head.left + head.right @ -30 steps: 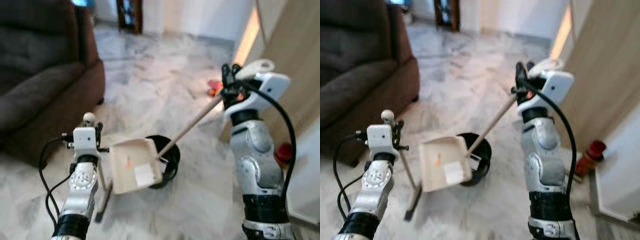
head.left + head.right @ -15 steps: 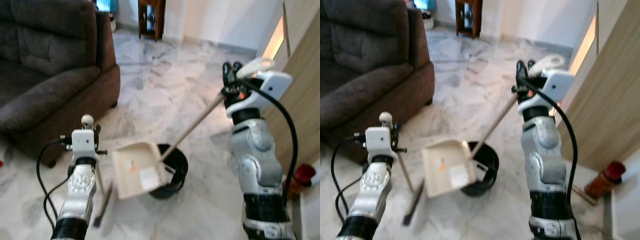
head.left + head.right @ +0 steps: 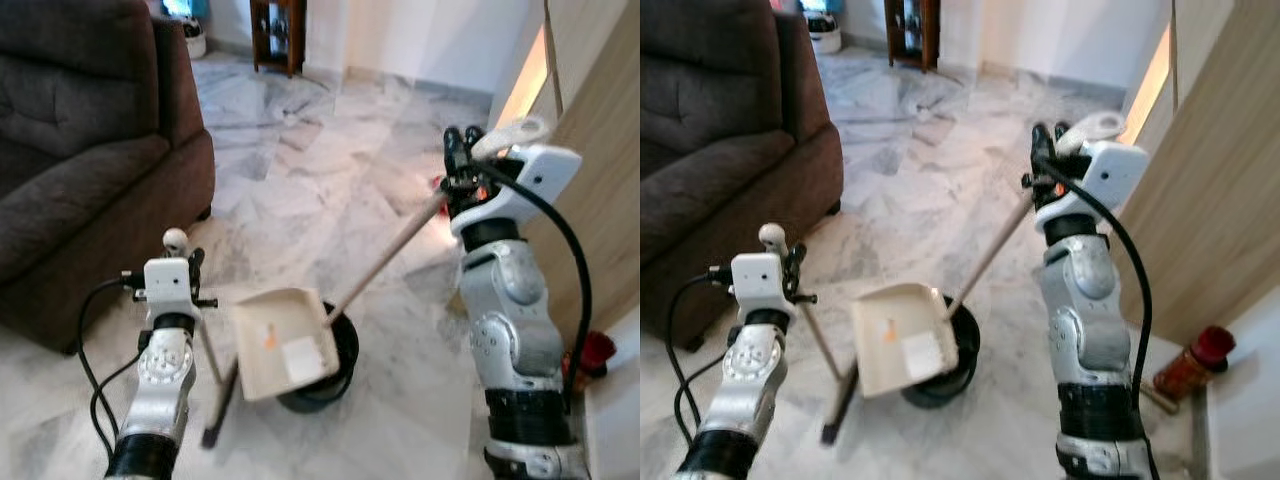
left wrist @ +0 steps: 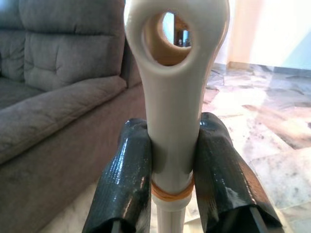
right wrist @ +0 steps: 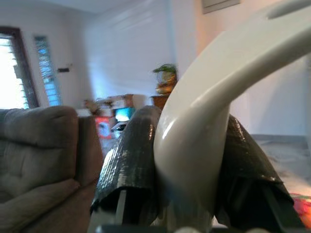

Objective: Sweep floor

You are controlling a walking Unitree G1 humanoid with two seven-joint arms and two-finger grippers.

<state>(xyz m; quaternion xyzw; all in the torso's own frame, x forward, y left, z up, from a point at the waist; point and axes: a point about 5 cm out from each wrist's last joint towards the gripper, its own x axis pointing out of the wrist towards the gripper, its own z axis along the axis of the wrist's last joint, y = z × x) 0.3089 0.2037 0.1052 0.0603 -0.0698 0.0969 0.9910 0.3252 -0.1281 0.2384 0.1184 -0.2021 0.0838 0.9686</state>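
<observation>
2 silver arms, black cables, black-fingered hands

Taking the black bin on the marble floor as the landmark: one cream dustpan is tilted over its rim, with one long handle rising from it. One broom stands just left of the bin. One dark sofa sits well to its left. One red-capped bottle stands to its right, by one wooden panel. Two grippers: left gripper and right gripper.

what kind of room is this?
Likely a home living room: a dark grey sofa, a polished marble floor, and a small wooden cabinet at the far wall.
</observation>
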